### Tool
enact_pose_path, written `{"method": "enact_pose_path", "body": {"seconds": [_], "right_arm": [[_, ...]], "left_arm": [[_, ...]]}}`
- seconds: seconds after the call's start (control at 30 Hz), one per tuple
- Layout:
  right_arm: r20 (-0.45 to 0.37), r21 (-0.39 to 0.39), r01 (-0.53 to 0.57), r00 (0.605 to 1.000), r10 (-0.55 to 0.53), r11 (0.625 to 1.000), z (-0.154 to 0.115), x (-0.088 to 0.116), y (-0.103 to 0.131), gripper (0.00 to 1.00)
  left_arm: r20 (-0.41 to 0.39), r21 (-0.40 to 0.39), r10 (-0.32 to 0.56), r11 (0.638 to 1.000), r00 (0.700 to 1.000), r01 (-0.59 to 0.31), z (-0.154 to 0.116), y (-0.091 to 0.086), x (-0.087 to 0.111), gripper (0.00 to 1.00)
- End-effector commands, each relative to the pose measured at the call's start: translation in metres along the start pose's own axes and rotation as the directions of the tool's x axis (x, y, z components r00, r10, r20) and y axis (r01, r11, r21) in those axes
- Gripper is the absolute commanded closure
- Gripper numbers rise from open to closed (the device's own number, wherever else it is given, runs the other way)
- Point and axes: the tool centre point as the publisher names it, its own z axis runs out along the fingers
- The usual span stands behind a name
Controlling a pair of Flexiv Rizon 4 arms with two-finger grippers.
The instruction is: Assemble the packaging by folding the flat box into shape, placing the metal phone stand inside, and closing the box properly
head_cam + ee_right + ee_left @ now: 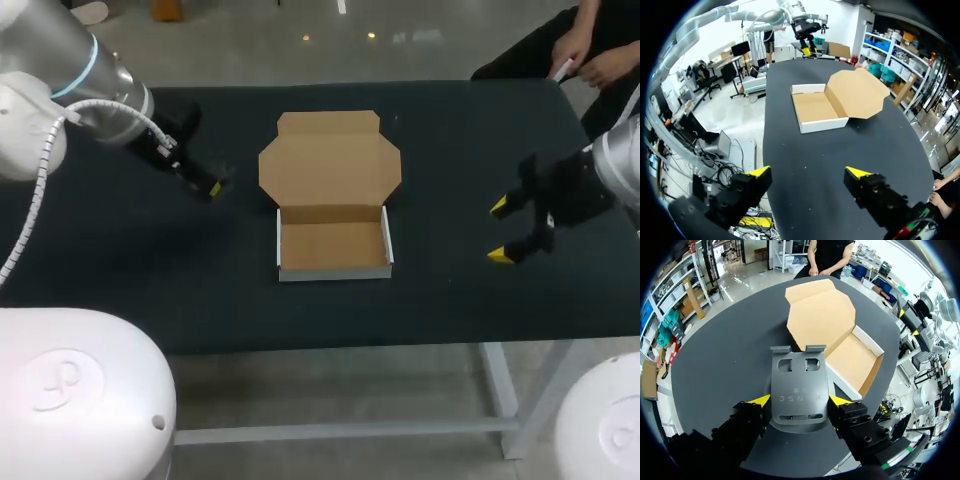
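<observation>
Box (333,246) lies folded, lid open, ready for the stand (799,387) clenched in the left gripper (800,402), while the right gripper (500,232) hangs released.

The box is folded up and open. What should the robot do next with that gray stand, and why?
Probably carry the phone stand across until it is above the box. The left gripper is shut on the stand from both sides, the box is empty with its lid laid back, and the right gripper is open, off to the side.
</observation>
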Motion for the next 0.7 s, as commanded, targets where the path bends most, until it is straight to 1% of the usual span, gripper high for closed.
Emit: {"method": "enact_pose_path", "body": {"seconds": [0.03, 0.6, 0.63, 0.7], "right_arm": [[0.000, -0.005, 0.002, 1.000, -0.002, 1.000, -0.0003, 0.0002, -0.0011, 0.00], [0.000, -0.005, 0.002, 1.000, -0.002, 1.000, -0.0003, 0.0002, -0.0011, 0.00], [0.000, -0.005, 0.002, 1.000, -0.002, 1.000, -0.0003, 0.0002, -0.0011, 0.00], [0.000, -0.005, 0.002, 1.000, -0.002, 1.000, -0.0003, 0.0002, -0.0011, 0.00]], "left_arm": [[0.003, -0.043, -0.002, 0.999, 1.000, 0.002, 0.0099, -0.0104, -0.0026, 1.00], [0.003, -0.043, -0.002, 0.999, 1.000, 0.002, 0.0099, -0.0104, -0.0026, 1.00], [0.006, -0.043, -0.001, 0.999, 1.000, 0.002, 0.0095, -0.0089, -0.0021, 1.00], [0.011, -0.042, 0.003, 0.999, 1.000, -0.002, 0.0099, -0.0076, 0.0050, 1.00]]}}
